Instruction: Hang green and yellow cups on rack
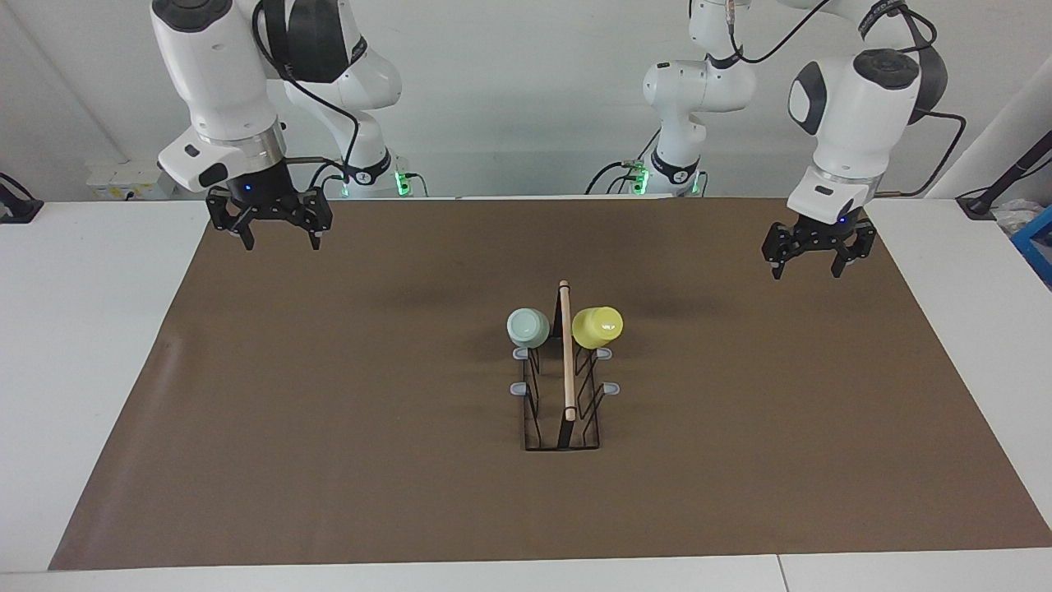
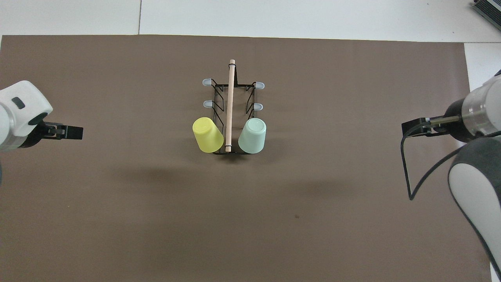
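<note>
The black wire rack [image 1: 561,386] stands on the brown mat [image 1: 329,427] a little right of centre in the facing view and just above centre in the overhead view, its light wooden rod handle [image 1: 566,349] running along the top. The pale mint green cup [image 1: 528,327] hangs mouth-down on the peg at the end of the rack nearest the robots, on the side toward the right arm's end of the table; in the overhead view it sits at centre, just right of the rod. The bright yellow cup [image 1: 597,326] hangs the same way on the matching peg across the rod, toward the left arm's end, and appears just left of the rod in the overhead view. The four remaining grey-tipped pegs [image 1: 520,388] carry nothing. The left gripper [image 1: 808,267] hangs at the upper right of the facing view, over the mat's corner near its own base, with its fingers spread and nothing between them. The right gripper [image 1: 280,240] hangs at the upper left of that view, over the mat's edge, fingers likewise spread and empty. Both grippers are well apart from the rack and cups.
</note>
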